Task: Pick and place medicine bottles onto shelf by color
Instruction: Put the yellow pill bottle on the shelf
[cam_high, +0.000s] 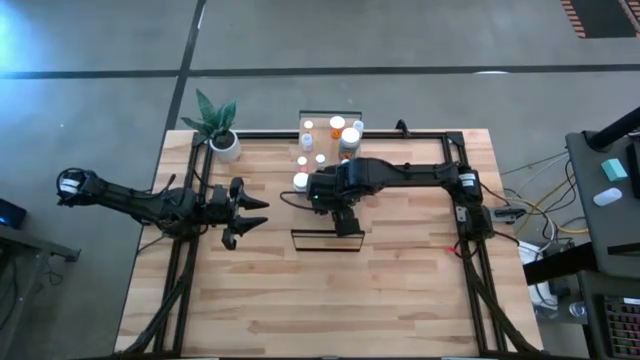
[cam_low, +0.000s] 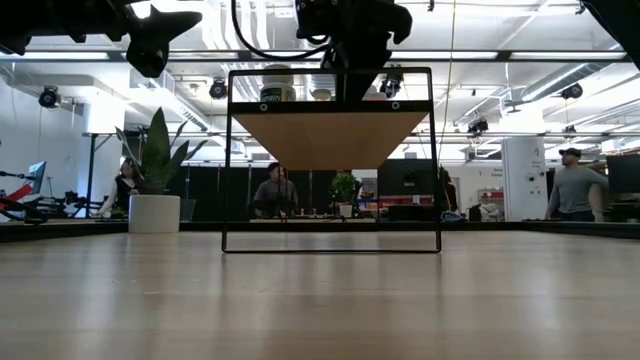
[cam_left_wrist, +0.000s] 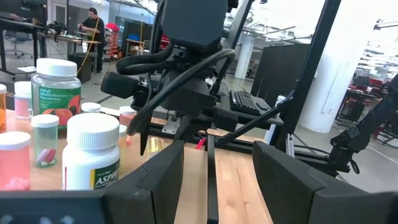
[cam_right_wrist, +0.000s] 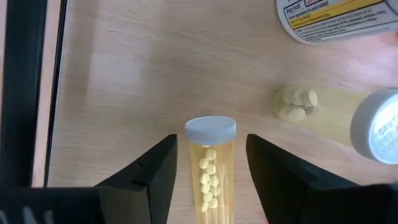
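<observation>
Straddling a yellow-pill bottle (cam_right_wrist: 210, 174) on the shelf (cam_high: 330, 140) with the right gripper (cam_right_wrist: 211, 142), fingers parted and sitting just off its sides, not squeezing. Hanging the left gripper (cam_high: 248, 212) off to the shelf's left, partly open, carrying nothing. Other bottles (cam_high: 337, 124) crowding the far end.

Two dark, nearly black jointed arms are seen from above. The left claw (cam_high: 250, 212) ends in pointed, tapering fingers. The right claw (cam_right_wrist: 210, 168) is formed of two broad, matte black wedge-shaped fingers (cam_right_wrist: 149, 177). Thick black cables are looped along the right arm's boxy wrist housing, and a small green light is shown there
</observation>
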